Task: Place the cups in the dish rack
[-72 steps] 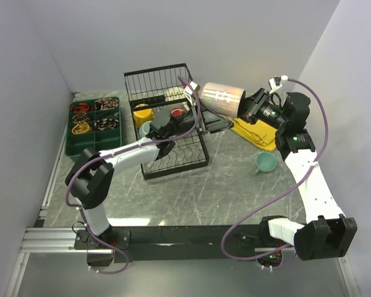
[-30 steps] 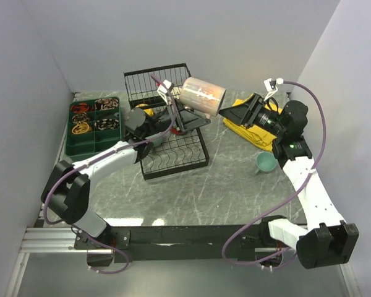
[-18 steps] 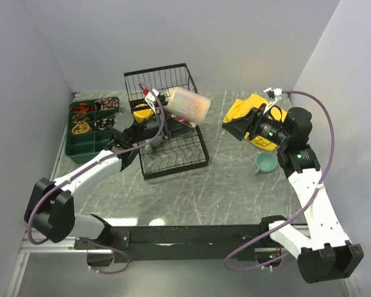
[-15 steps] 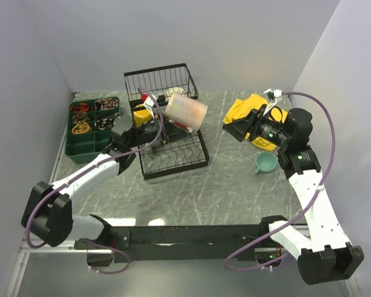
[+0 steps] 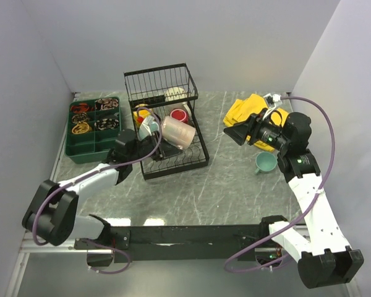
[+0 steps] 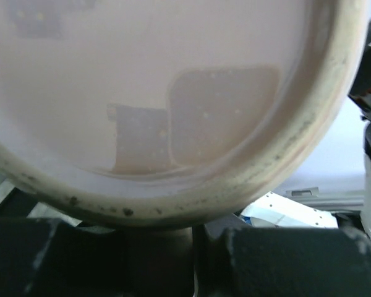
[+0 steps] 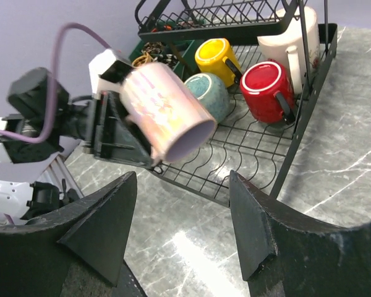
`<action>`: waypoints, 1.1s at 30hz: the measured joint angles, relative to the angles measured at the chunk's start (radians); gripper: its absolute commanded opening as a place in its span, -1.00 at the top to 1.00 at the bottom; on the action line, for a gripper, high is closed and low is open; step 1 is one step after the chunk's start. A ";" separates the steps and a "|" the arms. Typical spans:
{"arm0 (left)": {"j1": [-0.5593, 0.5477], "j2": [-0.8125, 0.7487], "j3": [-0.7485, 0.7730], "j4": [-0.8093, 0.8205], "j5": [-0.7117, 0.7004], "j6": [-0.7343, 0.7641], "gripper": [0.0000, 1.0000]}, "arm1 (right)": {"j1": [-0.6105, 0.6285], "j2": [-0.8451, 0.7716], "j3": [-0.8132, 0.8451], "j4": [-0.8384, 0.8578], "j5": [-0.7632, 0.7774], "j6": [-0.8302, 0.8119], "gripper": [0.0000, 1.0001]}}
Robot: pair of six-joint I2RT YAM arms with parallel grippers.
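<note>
My left gripper [image 5: 153, 137] is shut on the handle of a pinkish-beige cup [image 5: 177, 131], held on its side low over the slotted tray of the black dish rack [image 5: 195, 162]. Its pinkish underside [image 6: 173, 80] fills the left wrist view. In the rack lie a yellow cup [image 7: 216, 55], a small teal cup [image 7: 208, 90], a red cup [image 7: 269, 90] and a cream cup [image 7: 288, 41]. A larger teal cup [image 5: 265, 162] stands on the table at the right. My right gripper [image 5: 235, 132] hangs open and empty above the table, right of the rack.
A crumpled yellow cloth [image 5: 250, 110] lies behind the right gripper. A dark green compartment tray [image 5: 93, 140] of small items sits left of the rack. Grey walls close in the back and both sides.
The left arm has swung the pinkish-beige cup leftward and down, from near the cloth to over the rack tray. The right gripper has moved down slightly and opened.
</note>
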State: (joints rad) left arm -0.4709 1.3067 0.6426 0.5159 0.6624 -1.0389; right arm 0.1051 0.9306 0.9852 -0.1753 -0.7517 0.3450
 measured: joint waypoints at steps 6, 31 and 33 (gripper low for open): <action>0.000 0.108 -0.005 0.036 -0.037 0.002 0.98 | -0.002 -0.023 -0.012 -0.004 0.002 -0.005 -0.36; -0.043 0.396 0.256 -0.166 -0.323 0.233 0.98 | -0.032 -0.043 -0.045 0.002 0.001 -0.005 -0.39; -0.064 0.409 0.270 -0.207 -0.369 0.275 0.98 | -0.034 -0.044 -0.045 0.002 0.000 -0.004 -0.38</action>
State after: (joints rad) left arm -0.5346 1.7161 0.9131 0.3092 0.2932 -0.7639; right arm 0.0711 0.8867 0.9401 -0.1730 -0.7517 0.3412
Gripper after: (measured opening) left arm 0.274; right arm 0.692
